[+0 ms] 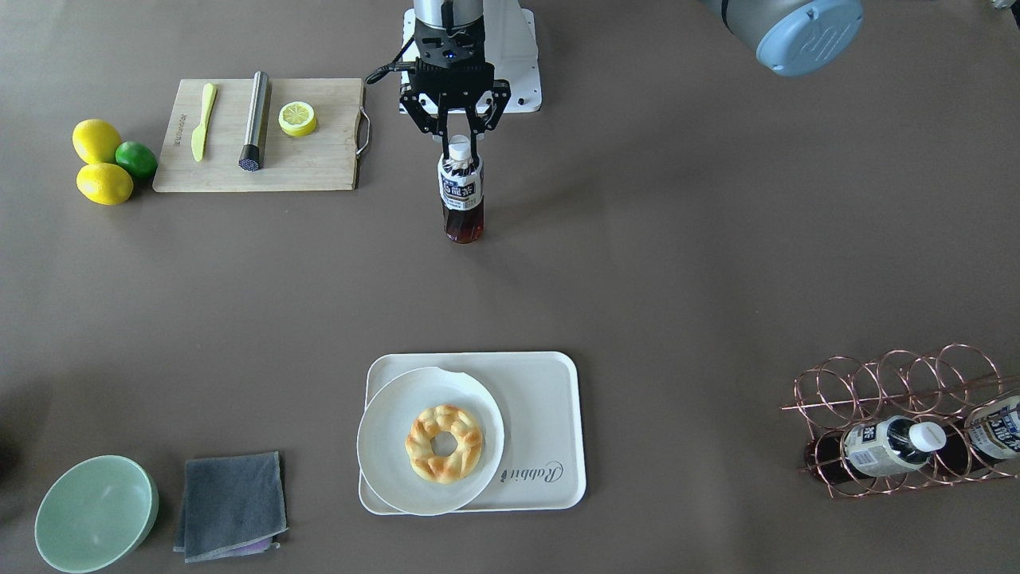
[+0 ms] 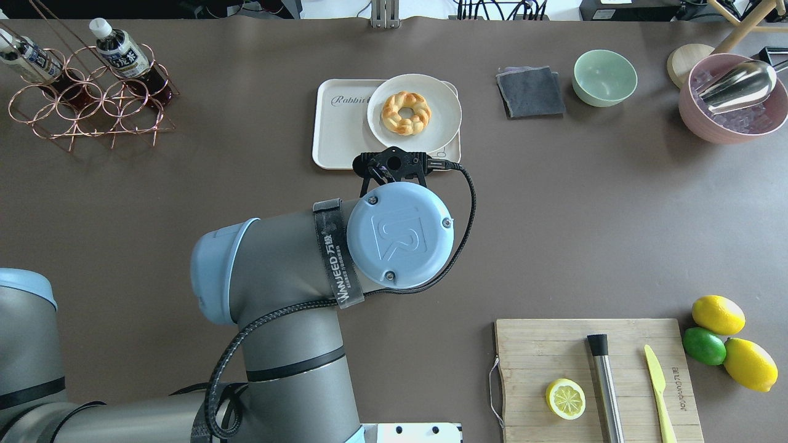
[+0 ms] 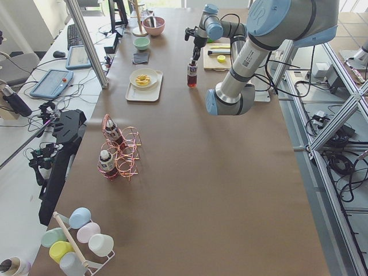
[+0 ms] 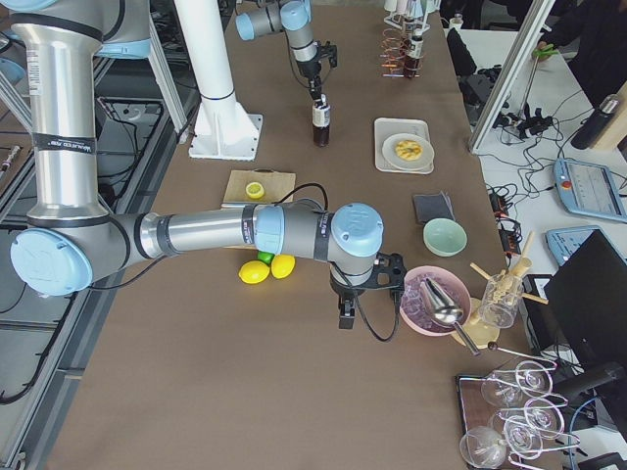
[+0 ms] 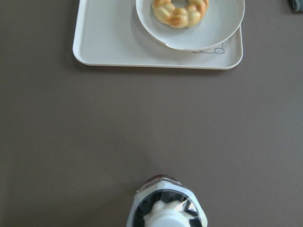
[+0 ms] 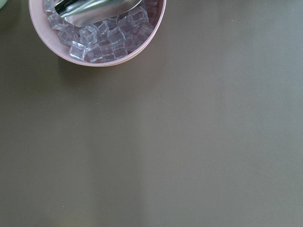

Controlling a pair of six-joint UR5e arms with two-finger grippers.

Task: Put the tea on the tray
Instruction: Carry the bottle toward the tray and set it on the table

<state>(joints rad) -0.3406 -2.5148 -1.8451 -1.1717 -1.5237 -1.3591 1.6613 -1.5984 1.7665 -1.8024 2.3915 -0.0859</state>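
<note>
Left gripper (image 1: 460,150) pinches the upright tea (image 1: 461,190) at its cap, long axis vertical

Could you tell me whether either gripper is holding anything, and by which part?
The left gripper holds the tea by its top, fingers on either side of the white cap. The right gripper is empty.

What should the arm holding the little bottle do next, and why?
Probably let go of the tea bottle and rise away, leaving it standing short of the tray. The left gripper looks closed on the bottle's top, and the bottle already stands on the table.
</note>
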